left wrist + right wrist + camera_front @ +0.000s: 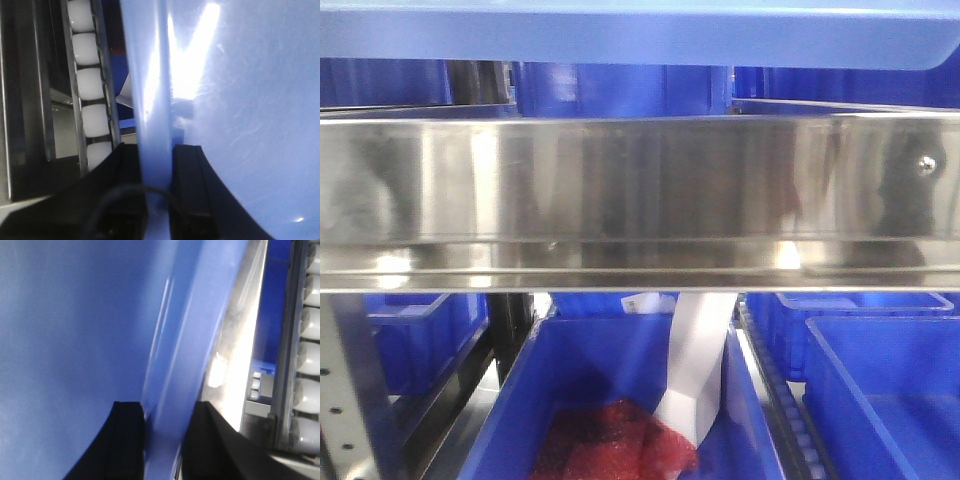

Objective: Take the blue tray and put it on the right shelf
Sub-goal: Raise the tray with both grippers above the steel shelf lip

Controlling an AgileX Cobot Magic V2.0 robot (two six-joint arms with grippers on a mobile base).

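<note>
Left pincer point(157, 156) clamping blue tray point(245, 100) rim, right pincer point(167, 412) likewise

A track of white rollers point(90, 85) runs in a metal channel just left of the left tool point(156, 155). A second roller track point(310, 365) runs to the right of the right tool point(167, 410).

Below the level of the tools, in the front view:
- A deep dark-blue centre bin point(570, 380) holds red netting point(610, 440).
- A white strip point(700, 370) descends into this bin, and its lower end lies just beside the netting.
- A left bin point(420, 330) and a right bin point(880, 390), both dark blue, flank the centre bin.
- A perforated metal upright point(345, 400) stands at far left.
</note>
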